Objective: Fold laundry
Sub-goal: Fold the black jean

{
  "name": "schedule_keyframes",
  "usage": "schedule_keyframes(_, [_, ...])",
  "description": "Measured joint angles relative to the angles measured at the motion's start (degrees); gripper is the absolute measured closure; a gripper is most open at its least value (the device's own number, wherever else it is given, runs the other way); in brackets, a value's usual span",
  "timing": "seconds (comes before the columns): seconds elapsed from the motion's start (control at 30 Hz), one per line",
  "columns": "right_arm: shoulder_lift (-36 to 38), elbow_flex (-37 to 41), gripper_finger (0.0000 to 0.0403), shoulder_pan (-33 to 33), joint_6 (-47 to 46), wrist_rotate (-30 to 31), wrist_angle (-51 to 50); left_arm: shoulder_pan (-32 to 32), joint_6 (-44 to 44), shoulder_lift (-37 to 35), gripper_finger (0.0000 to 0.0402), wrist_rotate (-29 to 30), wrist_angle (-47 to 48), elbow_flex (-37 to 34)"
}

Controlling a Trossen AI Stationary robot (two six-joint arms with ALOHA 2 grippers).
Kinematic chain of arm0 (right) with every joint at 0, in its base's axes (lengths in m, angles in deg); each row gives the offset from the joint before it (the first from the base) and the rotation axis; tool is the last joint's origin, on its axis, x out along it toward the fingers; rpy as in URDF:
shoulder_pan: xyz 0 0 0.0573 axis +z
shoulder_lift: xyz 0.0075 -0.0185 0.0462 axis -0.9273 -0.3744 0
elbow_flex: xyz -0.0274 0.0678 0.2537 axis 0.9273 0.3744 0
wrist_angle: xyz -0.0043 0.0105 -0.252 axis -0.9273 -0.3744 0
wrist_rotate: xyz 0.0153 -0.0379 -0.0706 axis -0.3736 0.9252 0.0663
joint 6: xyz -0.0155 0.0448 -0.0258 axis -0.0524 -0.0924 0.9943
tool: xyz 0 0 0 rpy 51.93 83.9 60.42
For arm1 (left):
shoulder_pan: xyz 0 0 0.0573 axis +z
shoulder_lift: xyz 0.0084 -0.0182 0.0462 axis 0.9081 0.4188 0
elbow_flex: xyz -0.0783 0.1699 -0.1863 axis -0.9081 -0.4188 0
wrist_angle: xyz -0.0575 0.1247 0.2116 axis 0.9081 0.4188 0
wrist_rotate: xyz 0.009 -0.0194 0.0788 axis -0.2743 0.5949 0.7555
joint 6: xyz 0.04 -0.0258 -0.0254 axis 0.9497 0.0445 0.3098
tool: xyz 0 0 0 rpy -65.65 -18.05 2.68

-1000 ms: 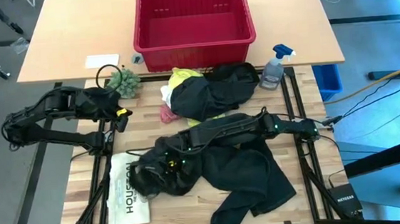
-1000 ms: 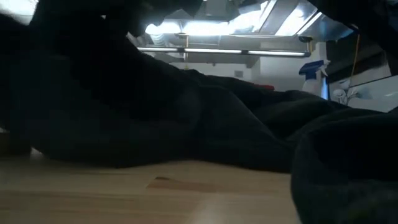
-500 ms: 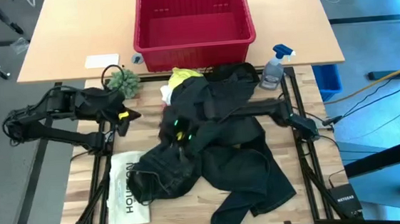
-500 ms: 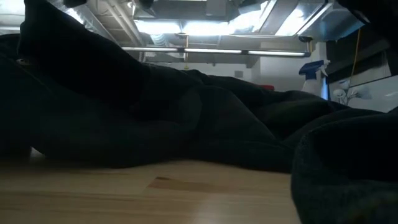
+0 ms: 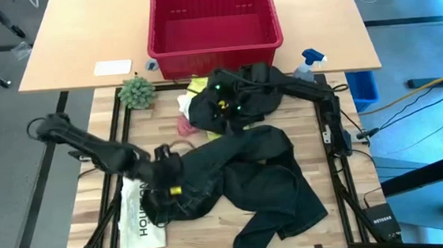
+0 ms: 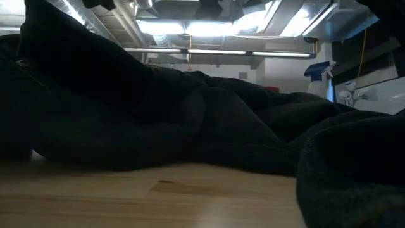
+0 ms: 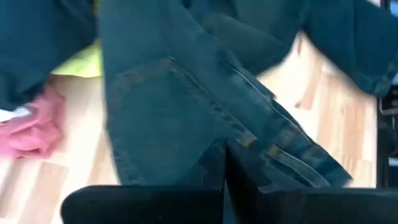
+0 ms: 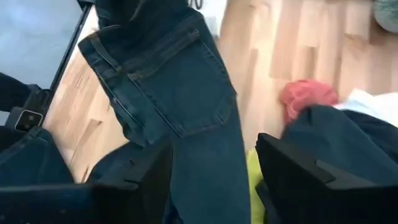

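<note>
High view: my right gripper [image 5: 221, 100] has swung from the near-left part of the dark trousers [image 5: 248, 165] up to the heap just in front of the red basket [image 5: 214, 25]. It hangs over the dark fabric bunched there, with the yellow T-shirt [image 5: 197, 85], the white cloth [image 5: 186, 103] and the pink cloth [image 5: 185, 125] peeking out at the heap's left edge. My left gripper [image 5: 170, 190] has come off its rest at the table's left side and now hovers well above the near-left end of the trousers, beside the flat white "HOUSTON" item [image 5: 140, 213]. The left arm has taken the right one's place over the garment. The trousers lie crumpled across the table [image 5: 345, 185]; no fold is made yet.

Low view: dark cloth [image 6: 190, 126] fills the middle, with the ceiling and lights above, bare wood in front. No fingers visible here.

Left wrist view: my fingers [image 7: 214, 171] are clenched together, pointing at the waistband and seam of the trousers [image 7: 186, 106]. I cannot tell whether any cloth is pinched between them. Pink cloth [image 7: 37, 124] and a strip of yellow T-shirt [image 7: 81, 62] lie beyond.

Right wrist view: my fingers [image 8: 298, 168] stand apart, with a trouser panel bearing a back pocket [image 8: 174, 93] between them. I cannot tell if they grip it. Pink cloth [image 8: 308, 96] lies on the wood past them.

Judgement: this looks like a re-grip, the left arm coming in over the trousers to spread them flat before folding. The task is at an early stage.
</note>
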Motion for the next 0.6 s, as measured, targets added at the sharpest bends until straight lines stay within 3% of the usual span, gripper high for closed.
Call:
schedule_keyframes(0.17, [0.2,0.0,0.0181,-3.0,-0.8,-2.2,1.9,-6.4,-9.8,3.6,0.0401,8.1,1.4,2.0])
schedule_keyframes(0.3, [0.2,0.0,0.0181,-5.1,-2.7,-3.8,6.7,-8.2,-17.3,5.2,0.0401,9.7,1.0,2.1])
schedule_keyframes(0.47, [1.7,0.0,0.0181,-6.7,-8.1,-9.5,13.4,-9.1,-19.2,6.5,0.0401,9.8,-2.3,2.1])
schedule_keyframes(0.6, [8.0,-0.1,0.0181,-6.7,-11.4,-10.1,20.0,-8.7,-18.7,6.5,0.0401,10.6,-3.6,2.1])
